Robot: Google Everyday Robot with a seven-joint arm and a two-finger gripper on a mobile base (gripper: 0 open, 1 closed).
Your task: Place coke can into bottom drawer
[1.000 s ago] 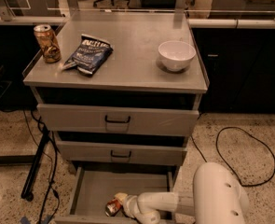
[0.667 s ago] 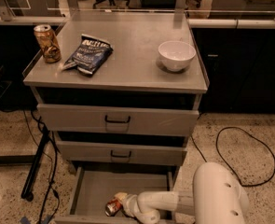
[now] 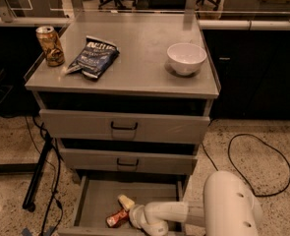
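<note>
The coke can point(image 3: 116, 219), red with a silver end, lies tilted on the floor of the open bottom drawer point(image 3: 98, 200), near its front middle. My gripper point(image 3: 121, 210) reaches into the drawer from the right on a white arm and sits right at the can, touching or nearly touching its upper end. The drawer is pulled out below the two closed upper drawers.
On the cabinet top stand a gold-brown can point(image 3: 50, 45) at the left edge, a blue chip bag point(image 3: 93, 57) and a white bowl point(image 3: 186, 58). A black cable point(image 3: 262, 166) loops on the floor at the right. A black stand leg point(image 3: 39, 176) is left of the cabinet.
The can now shows more of its red side and lies lower on the drawer floor. The arm has barely moved.
</note>
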